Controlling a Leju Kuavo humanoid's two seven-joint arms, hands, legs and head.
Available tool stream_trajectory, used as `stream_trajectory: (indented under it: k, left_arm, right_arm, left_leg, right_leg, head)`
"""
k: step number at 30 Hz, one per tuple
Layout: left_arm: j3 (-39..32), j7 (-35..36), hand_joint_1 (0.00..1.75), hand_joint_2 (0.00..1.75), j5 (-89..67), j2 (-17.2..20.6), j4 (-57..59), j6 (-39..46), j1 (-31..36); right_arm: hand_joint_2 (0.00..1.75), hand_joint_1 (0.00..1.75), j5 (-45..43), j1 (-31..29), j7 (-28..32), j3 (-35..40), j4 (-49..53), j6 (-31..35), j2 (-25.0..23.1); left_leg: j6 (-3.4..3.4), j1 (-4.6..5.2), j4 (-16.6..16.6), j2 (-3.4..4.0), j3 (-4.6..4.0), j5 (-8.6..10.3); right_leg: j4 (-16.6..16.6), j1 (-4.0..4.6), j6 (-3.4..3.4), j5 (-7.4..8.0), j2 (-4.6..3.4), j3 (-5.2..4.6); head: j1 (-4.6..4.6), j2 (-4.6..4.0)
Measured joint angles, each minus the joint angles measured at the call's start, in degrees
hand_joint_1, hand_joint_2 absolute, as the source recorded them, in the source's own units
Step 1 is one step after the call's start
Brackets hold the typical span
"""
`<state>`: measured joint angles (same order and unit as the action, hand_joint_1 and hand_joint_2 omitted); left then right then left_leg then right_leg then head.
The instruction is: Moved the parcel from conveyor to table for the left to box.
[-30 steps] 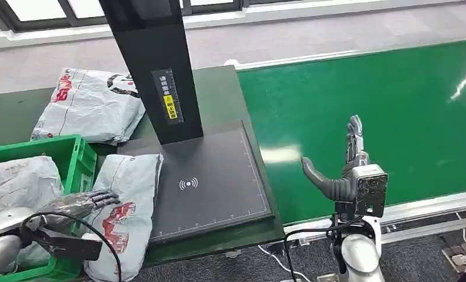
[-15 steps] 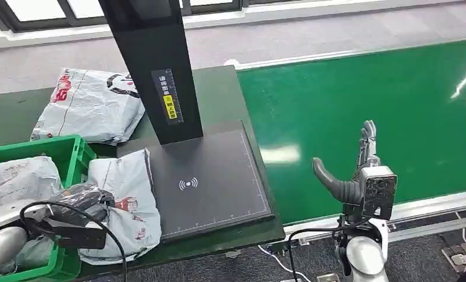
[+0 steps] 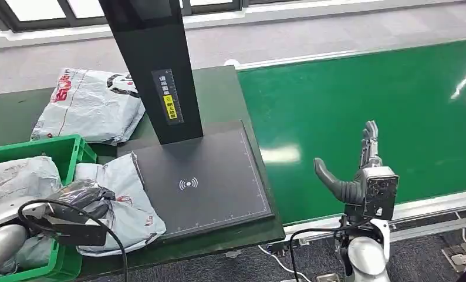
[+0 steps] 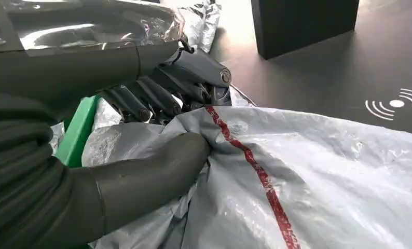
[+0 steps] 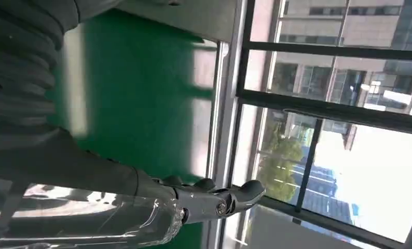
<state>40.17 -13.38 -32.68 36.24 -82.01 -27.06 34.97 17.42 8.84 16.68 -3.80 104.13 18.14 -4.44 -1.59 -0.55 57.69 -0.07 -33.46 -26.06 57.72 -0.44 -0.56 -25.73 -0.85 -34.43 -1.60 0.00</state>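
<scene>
The green crate point(image 3: 72, 154) is seen at the lower left of the frame, immediately left of the grey parcel point(image 3: 122, 205), whose long axis runs down the frame. The parcel's left edge is pinched by the left hand point(image 3: 84, 197); the right hand point(image 3: 357, 170) is held spread at the lower right, well apart.

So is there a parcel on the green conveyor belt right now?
No, the green conveyor belt lies bare in the head view, with the right hand held open above its near edge.
</scene>
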Motion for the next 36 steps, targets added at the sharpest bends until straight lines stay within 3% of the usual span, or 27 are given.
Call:
stream_trajectory:
  k: [19,27,36]
  left_arm:
    - [-3.63,0.48,1.75,1.75,1.77,0.92,-2.95,3.72,-0.14]
    - [-9.79,0.72,1.75,1.75,4.94,0.96,-5.97,4.44,7.94]
    - [-19.19,-0.28,1.75,1.75,6.56,-5.53,-7.91,8.63,14.00]
  right_arm:
    - [1.75,0.00,-1.42,1.39,0.83,-0.24,1.25,-0.04,-0.02]
    - [1.75,0.00,-2.14,3.34,1.90,-1.82,3.50,-0.42,-0.70]
    - [1.75,0.00,-1.22,5.24,2.88,-5.20,6.27,-1.71,-3.74]
  left_leg:
    - [0.00,0.00,0.00,-0.02,-0.01,0.00]
    - [0.00,-0.01,0.01,-0.04,-0.03,0.01]
    - [0.00,0.00,0.01,0.01,-0.03,0.00]
  right_leg:
    - [0.00,0.01,0.00,0.00,0.01,-0.02]
    - [0.00,0.02,0.00,0.00,0.02,-0.05]
    - [0.00,0.00,0.00,0.00,-0.02,-0.04]
  head:
    - [0.00,0.00]
    - [0.00,0.00]
    - [0.00,0.00]
